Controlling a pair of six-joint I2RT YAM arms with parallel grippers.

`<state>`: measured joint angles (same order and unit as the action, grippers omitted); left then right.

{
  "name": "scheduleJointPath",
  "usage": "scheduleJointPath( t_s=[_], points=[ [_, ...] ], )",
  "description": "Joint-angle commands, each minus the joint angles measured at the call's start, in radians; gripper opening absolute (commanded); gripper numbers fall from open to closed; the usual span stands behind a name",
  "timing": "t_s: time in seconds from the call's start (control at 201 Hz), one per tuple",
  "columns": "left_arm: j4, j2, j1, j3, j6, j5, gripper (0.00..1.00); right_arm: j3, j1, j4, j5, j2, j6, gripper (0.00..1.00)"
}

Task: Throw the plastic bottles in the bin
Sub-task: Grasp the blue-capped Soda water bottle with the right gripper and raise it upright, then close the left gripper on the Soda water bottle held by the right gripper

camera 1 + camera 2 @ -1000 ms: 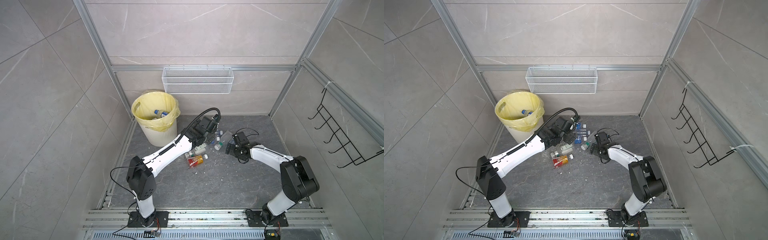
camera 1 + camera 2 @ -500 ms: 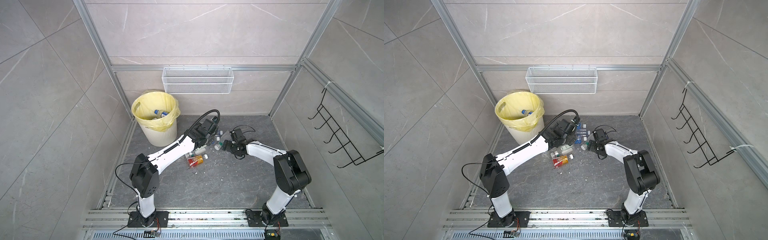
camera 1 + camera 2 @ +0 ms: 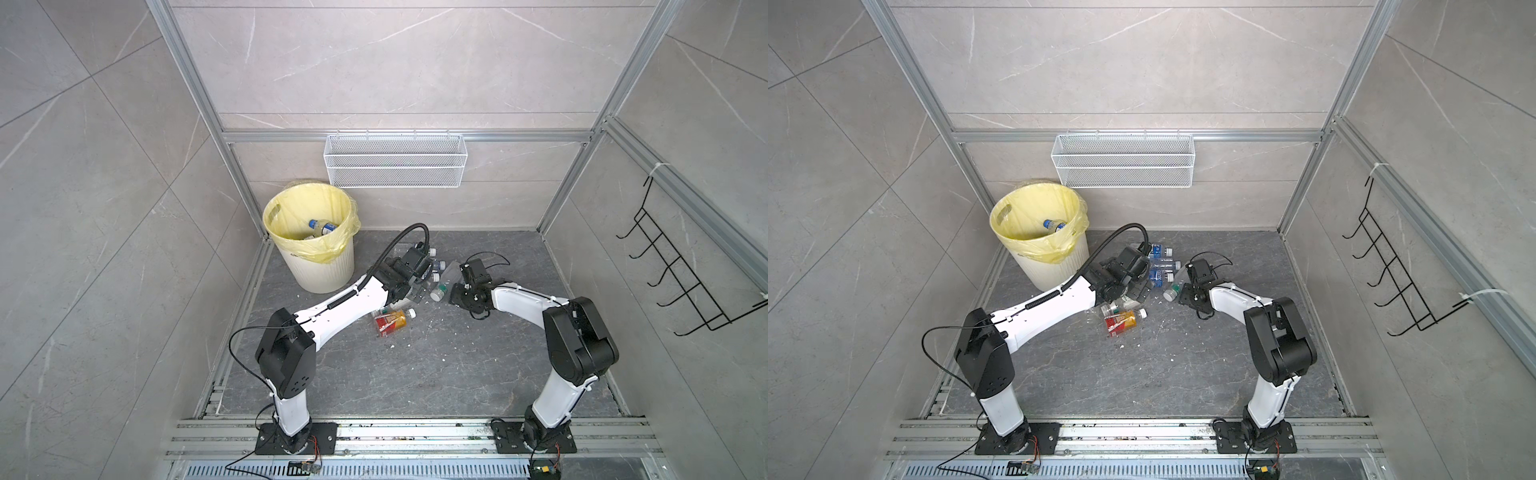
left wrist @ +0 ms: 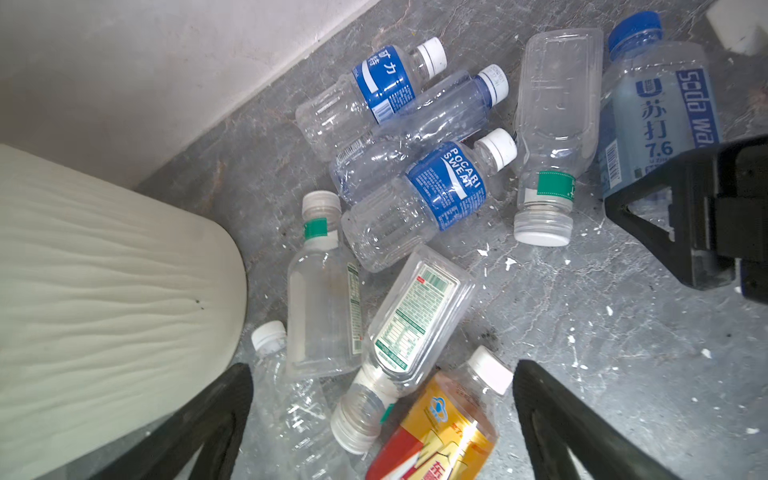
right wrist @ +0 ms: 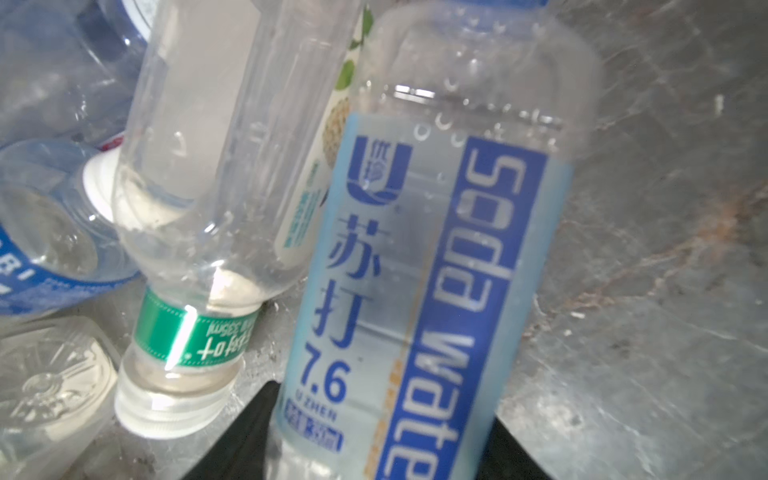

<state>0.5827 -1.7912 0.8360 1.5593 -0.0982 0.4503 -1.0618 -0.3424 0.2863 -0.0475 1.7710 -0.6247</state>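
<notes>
Several plastic bottles lie in a heap on the grey floor beside the bin [image 3: 316,249] [image 3: 1038,253], a cream ribbed bucket with a yellow liner. One blue-capped bottle [image 3: 322,226] lies inside it. My left gripper [image 4: 382,374] [image 3: 419,291] hangs open over the heap. Below its wide-apart fingers lies an orange-red labelled bottle [image 4: 449,428] [image 3: 392,322]. My right gripper [image 5: 382,415] [image 3: 455,286] is shut on the base of a light blue soda water bottle [image 5: 436,249] [image 4: 656,112], with a finger pressed on each side. A clear green-banded bottle [image 5: 216,166] leans against it.
The bin's ribbed wall [image 4: 104,291] stands close beside the left fingers. A white wire mesh basket [image 3: 395,166] hangs on the back wall. A black hook rack [image 3: 685,270] is on the right wall. White flakes dot the floor [image 3: 415,374].
My right gripper has shifted only slightly at the edge of the heap, with its jaws around the soda water bottle. The left arm has shifted slightly over the heap, still open.
</notes>
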Motion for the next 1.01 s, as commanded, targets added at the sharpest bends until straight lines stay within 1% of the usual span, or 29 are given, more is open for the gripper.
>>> scheduleJointPath(
  t_s=[0.0,0.105,0.358,0.463,0.587,0.647,0.702,0.806,0.881,1.006],
  points=[
    [0.019,0.073,0.005,-0.001,-0.097,-0.020,1.00,0.055,0.003,0.047,0.006,-0.057,0.027,0.60],
    [0.041,0.084,0.005,0.002,-0.155,-0.032,1.00,0.096,0.001,0.051,0.018,-0.117,0.049,0.60],
    [0.069,0.107,0.003,0.013,-0.247,-0.110,1.00,0.162,-0.011,0.075,0.067,-0.278,0.102,0.56],
    [0.082,0.113,0.000,0.026,-0.288,-0.133,1.00,0.163,-0.044,0.088,0.069,-0.337,0.133,0.56],
    [0.102,0.129,-0.025,0.043,-0.361,-0.160,1.00,0.163,-0.116,0.079,0.067,-0.412,0.173,0.56],
    [0.105,0.142,-0.055,0.041,-0.411,-0.206,1.00,0.162,-0.152,0.067,0.064,-0.444,0.190,0.56],
    [0.093,0.163,-0.101,0.022,-0.463,-0.289,1.00,0.156,-0.195,0.058,0.061,-0.465,0.205,0.56],
    [-0.046,0.227,-0.170,-0.081,-0.534,-0.443,1.00,0.142,-0.270,0.030,0.075,-0.492,0.229,0.56],
    [-0.100,0.267,-0.184,-0.130,-0.556,-0.464,1.00,0.134,-0.311,0.004,0.098,-0.500,0.235,0.56],
    [-0.145,0.298,-0.198,-0.166,-0.586,-0.507,1.00,0.118,-0.360,-0.025,0.114,-0.504,0.236,0.56]
  ],
)
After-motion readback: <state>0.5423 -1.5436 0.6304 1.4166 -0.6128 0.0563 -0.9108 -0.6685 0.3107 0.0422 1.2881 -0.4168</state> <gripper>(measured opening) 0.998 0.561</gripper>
